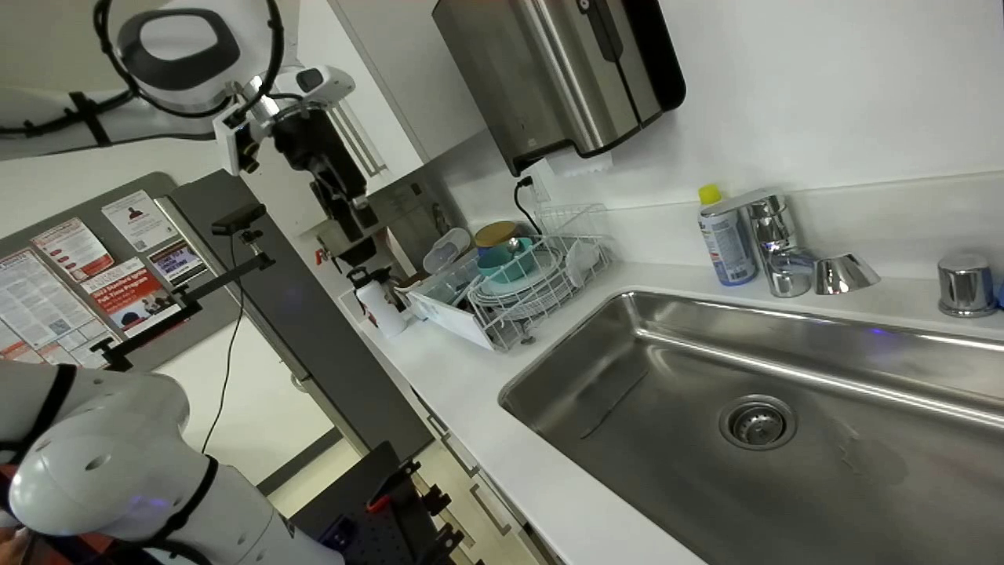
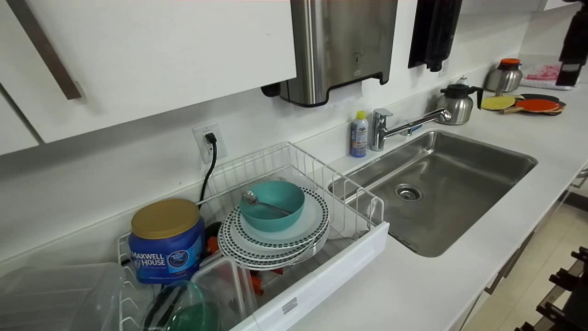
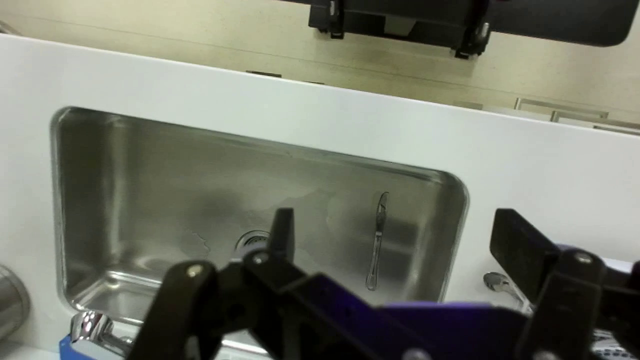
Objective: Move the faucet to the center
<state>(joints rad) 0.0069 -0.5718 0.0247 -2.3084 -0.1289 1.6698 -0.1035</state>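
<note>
The end effector (image 3: 397,230) hangs above the bench (image 3: 325,120) and sink (image 3: 165,190), its fingers (image 3: 283,232) wide apart, a knife (image 3: 378,240) in the sink showing through the gap. MAXWELL HOUSE is legible on a blue canister (image 2: 164,253), whose tan lid (image 1: 496,233) shows right of the end effector in an exterior view; left of the end effector there, a red poster (image 1: 129,302) reads "Full-Time Program", other sheets (image 1: 74,247) being too small to read. The label of a yellow-capped can (image 2: 359,137) is unreadable. That can stands just beside the faucet (image 2: 380,131), and a steel jug (image 2: 460,109) is near the spout's end. In the wrist view the faucet lies to the end effector's lower left, partly hidden behind it, spout end by the sink's corner. The dish rack (image 1: 451,320), holding plates (image 2: 316,212) and a teal bowl (image 1: 498,271), stands below and right of the end effector in an exterior view, a steel dispenser (image 1: 561,74) higher up.
</note>
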